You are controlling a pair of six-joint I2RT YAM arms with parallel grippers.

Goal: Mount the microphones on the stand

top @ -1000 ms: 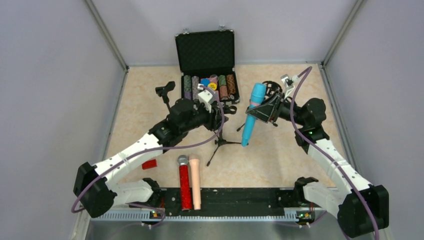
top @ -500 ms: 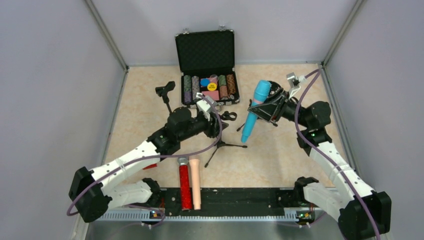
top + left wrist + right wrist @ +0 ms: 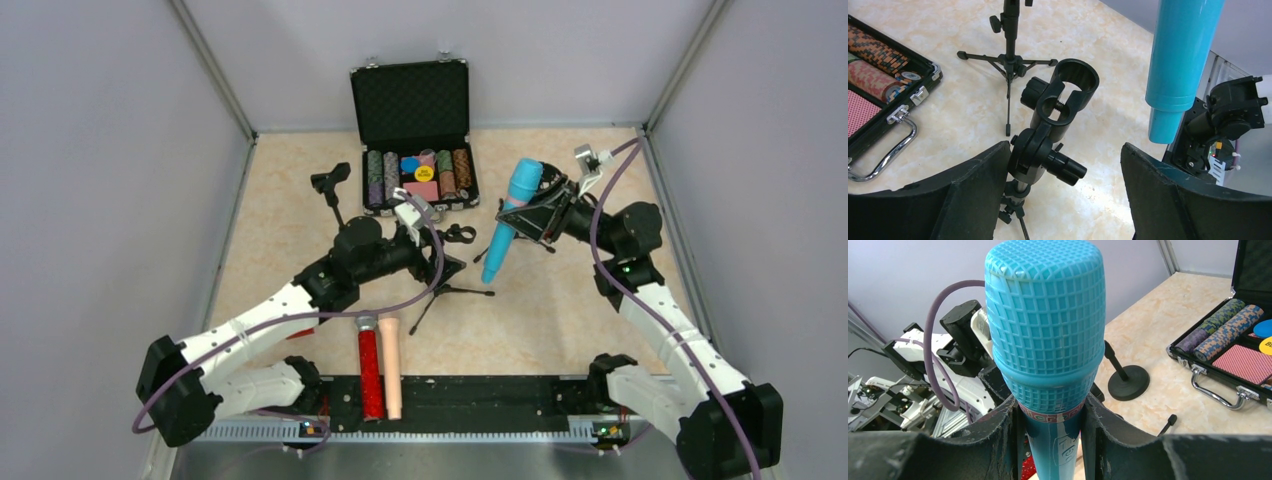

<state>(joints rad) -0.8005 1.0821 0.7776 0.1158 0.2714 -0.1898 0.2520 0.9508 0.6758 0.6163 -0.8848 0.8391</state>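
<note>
The left gripper (image 3: 1063, 170) stands wide open, its black fingers (image 3: 973, 195) low at either side of the view. Between them rises the stand's clip (image 3: 1075, 80), a black ring on a knobbed pivot that sits just beside the finger at the view's left. To the right of the clip hangs the blue microphone (image 3: 1180, 60), handle end down and apart from it. Behind, a tripod (image 3: 1009, 60) stands on the table (image 3: 1108, 125). At the left edge lies an open case (image 3: 923, 67) of chips (image 3: 870, 75).
</note>
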